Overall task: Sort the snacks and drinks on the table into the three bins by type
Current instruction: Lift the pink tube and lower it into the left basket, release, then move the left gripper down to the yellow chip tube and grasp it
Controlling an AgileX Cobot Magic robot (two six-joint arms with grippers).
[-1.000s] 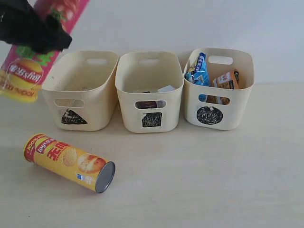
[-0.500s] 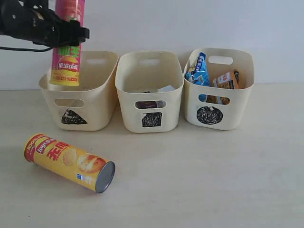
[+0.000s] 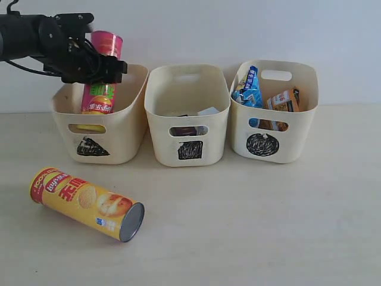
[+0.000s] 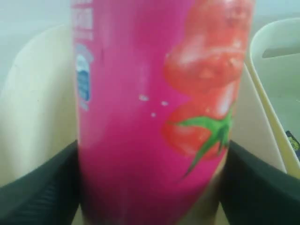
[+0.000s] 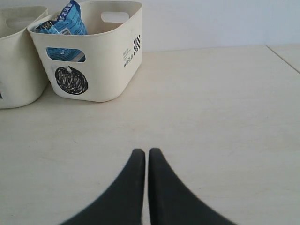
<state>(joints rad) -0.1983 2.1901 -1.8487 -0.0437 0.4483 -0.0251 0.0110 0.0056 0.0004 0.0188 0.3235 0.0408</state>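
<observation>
As the left claw grips the upper part of the magenta chip tube, one jaw pressed to each side, the tube stands upright in the triangle bin. Its yellow foot shows through the handle slot, so I'd say it is about ready to be let go. The claw hangs just above the bin's rim, with free air overhead for lifting out. The square bin beside it holds what look like cartons, mostly hidden. The circle bin has the blue bag and the orange bag. Only the yellow-orange chip tube is left to sort. It lies on its side on the table in front of the triangle bin, with bare surface around it. The right claw is pinched together over open table.
</observation>
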